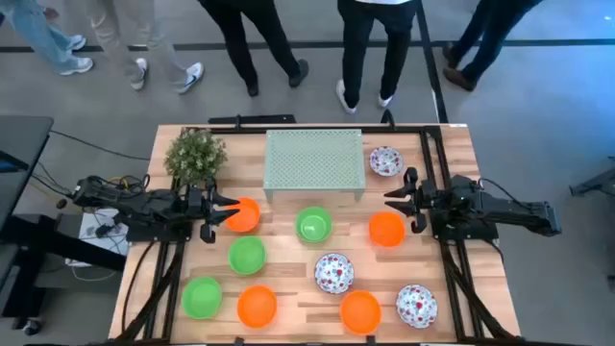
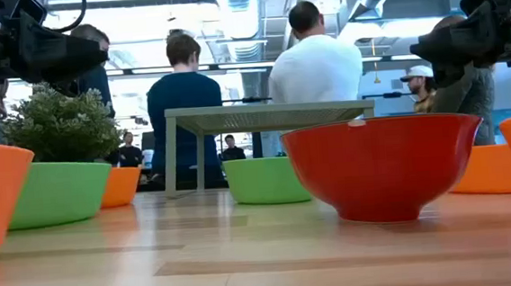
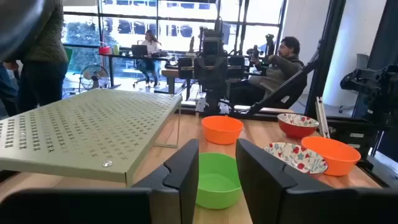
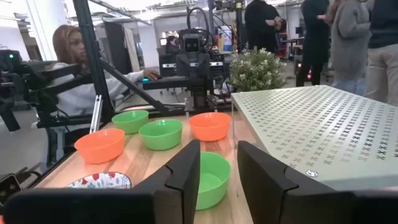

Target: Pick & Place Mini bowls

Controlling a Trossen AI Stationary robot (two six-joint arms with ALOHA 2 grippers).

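Observation:
Several mini bowls rest on their bases on the wooden table: orange ones [image 1: 242,214] [image 1: 386,229] [image 1: 257,306], green ones [image 1: 313,224] [image 1: 247,255] [image 1: 202,297], and white ones with red speckles [image 1: 333,273] [image 1: 416,305] [image 1: 385,160]. My left gripper [image 1: 226,213] is open and hovers at the left rim of an orange bowl, raised above the table [image 2: 78,56]. My right gripper [image 1: 394,197] is open too and hovers just beyond another orange bowl, also raised [image 2: 439,53]. Both wrist views look past the open fingers at the middle green bowl [image 3: 214,180] [image 4: 208,177].
A pale green mesh rack [image 1: 314,160] stands on legs at the table's far middle, with a potted plant [image 1: 195,154] to its left. Several people stand beyond the far edge. Bare wood lies between the bowls and along the near edge [image 1: 307,327].

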